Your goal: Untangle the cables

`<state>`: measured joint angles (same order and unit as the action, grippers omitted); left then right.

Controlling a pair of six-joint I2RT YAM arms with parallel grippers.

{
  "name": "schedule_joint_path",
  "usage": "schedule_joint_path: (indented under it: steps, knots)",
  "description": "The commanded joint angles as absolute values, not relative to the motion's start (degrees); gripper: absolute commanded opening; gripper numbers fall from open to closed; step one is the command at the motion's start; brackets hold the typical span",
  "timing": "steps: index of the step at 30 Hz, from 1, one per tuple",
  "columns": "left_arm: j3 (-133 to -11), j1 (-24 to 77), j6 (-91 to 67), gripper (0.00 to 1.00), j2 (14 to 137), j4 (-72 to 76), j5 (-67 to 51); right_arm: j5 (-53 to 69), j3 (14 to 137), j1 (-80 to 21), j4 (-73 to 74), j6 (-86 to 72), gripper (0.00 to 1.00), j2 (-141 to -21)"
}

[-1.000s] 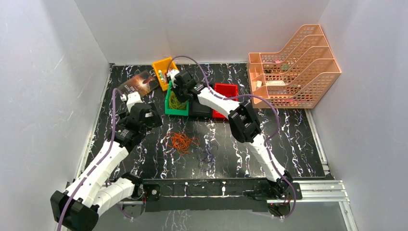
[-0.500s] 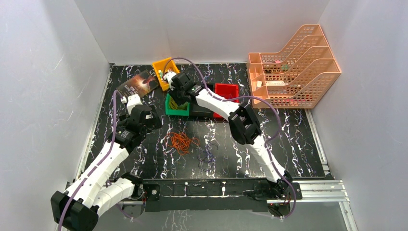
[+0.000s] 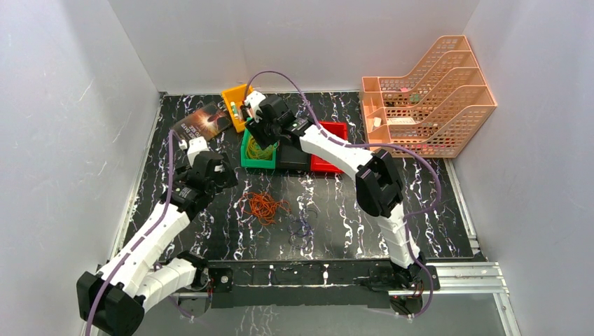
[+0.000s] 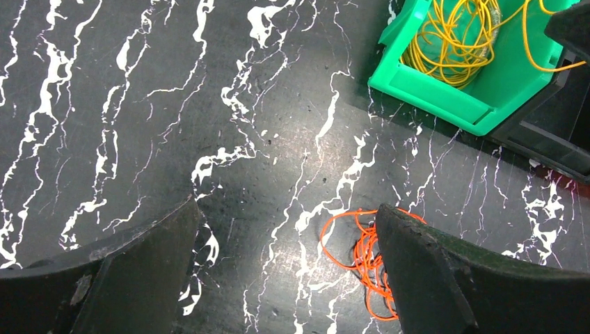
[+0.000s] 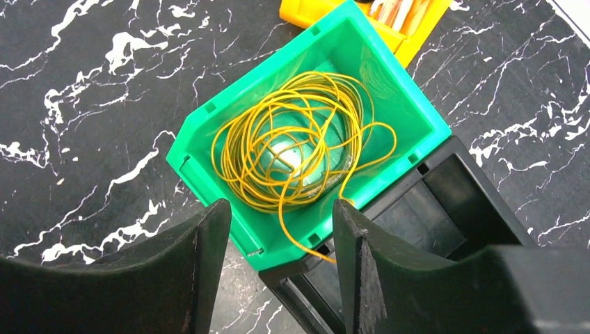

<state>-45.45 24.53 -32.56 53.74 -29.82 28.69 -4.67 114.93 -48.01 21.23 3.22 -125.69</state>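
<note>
On your counter (image 3: 420, 210), three bins sit side by side at the far middle. The left bin (image 3: 256, 164) holds a coil of cable (image 5: 292, 149), the middle bin (image 3: 291, 159) touches it, and the right bin (image 3: 335, 129) ends the row. Behind the left bin stands a fourth bin (image 3: 232, 98), with a booklet (image 3: 203, 120) to its left. A file rack (image 3: 427, 98) fills the far right corner. A loose bunch of cable (image 3: 266, 206) lies before the row, your left pincer (image 4: 286, 209) to its left. Your right pincer (image 5: 278, 209) hangs over the coil.
</note>
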Motion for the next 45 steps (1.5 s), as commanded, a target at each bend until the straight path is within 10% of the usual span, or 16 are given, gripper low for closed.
schedule_joint_path:
  steps: [1,22,45]
  knots:
    - [-45.5,24.3,-31.9,0.98,55.0,-28.6,26.8,-5.7,112.3,-47.8,18.9,2.9,0.65,-120.1]
    - [-43.6,24.3,-31.0,0.98,56.7,-25.0,22.2,-4.5,109.4,-45.3,19.7,0.0,0.51,-119.8]
    - [-43.7,24.3,-30.9,0.98,56.4,-25.3,22.4,0.9,121.4,-46.1,19.4,-1.0,0.04,-131.0]
